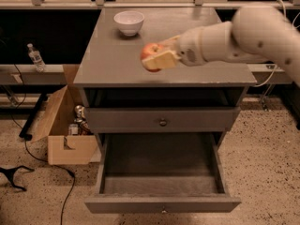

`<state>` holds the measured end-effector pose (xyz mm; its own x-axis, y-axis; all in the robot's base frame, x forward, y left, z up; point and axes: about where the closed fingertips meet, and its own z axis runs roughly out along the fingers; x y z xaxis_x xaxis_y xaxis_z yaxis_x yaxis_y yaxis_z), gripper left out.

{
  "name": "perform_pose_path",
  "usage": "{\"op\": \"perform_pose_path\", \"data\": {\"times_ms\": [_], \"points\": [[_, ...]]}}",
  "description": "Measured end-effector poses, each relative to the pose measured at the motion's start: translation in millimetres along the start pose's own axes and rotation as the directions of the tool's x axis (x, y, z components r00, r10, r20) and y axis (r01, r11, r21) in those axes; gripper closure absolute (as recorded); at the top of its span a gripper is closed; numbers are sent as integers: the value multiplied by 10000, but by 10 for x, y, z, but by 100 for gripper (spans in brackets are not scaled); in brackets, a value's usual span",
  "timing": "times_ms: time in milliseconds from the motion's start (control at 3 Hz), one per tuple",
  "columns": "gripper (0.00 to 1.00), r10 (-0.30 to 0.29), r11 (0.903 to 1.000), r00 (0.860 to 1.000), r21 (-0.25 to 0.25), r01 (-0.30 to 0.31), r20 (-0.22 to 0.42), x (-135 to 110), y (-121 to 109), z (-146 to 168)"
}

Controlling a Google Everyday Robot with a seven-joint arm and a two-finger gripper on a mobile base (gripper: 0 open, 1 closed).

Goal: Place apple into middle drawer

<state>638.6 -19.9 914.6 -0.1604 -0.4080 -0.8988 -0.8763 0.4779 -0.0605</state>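
The red apple [151, 54] with yellowish patches is held in my gripper [158, 57], lifted above the front part of the grey cabinet top [112, 64]. The tan fingers [162, 60] are shut around the apple's right and lower sides. My white arm reaches in from the upper right. The middle drawer [161, 203] is pulled out wide open below, its inside bare. It lies below and slightly to the right of the apple. The drawer above it [162, 119] with a round knob is closed.
A white bowl [129, 22] stands at the back of the cabinet top. An open cardboard box [65, 125] with small items sits on the floor left of the cabinet. A plastic bottle [35, 56] stands on a ledge at left. Cables lie on the speckled floor.
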Motion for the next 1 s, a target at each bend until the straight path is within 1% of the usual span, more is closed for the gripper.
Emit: {"op": "perform_pose_path", "data": {"times_ms": [333,667,1000], "points": [[100,-473,9980,9987,-399,481,213,446,152,-661],[100,-454,9979,9987,-444,464,216,430,164,-627],[100,-420,9938,9983,-1049,375,-406,733,353,-507]]}}
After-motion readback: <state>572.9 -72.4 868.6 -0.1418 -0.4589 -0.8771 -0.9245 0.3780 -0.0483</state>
